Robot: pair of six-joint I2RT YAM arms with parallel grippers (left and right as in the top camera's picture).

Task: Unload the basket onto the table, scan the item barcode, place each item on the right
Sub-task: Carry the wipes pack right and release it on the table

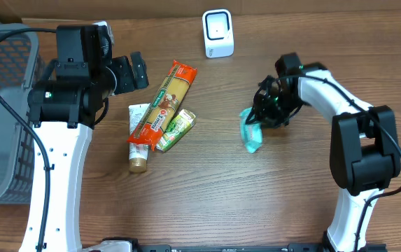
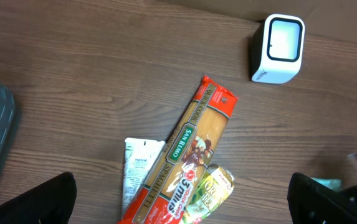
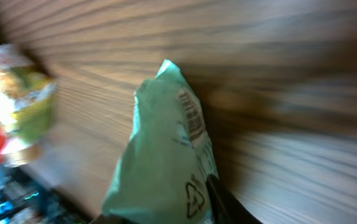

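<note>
now your right tool (image 1: 262, 113) sits at the green packet (image 3: 166, 155), grip i cannot tell; barcode (image 3: 190, 118) shows, probably for the scanner (image 1: 218, 33). left tool (image 1: 136, 72) hangs wide open, empty.

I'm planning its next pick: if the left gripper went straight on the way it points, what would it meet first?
Probably the spaghetti pack, centred ahead of the open left gripper in its wrist view; depth is unclear, but nothing shows in between.
</note>
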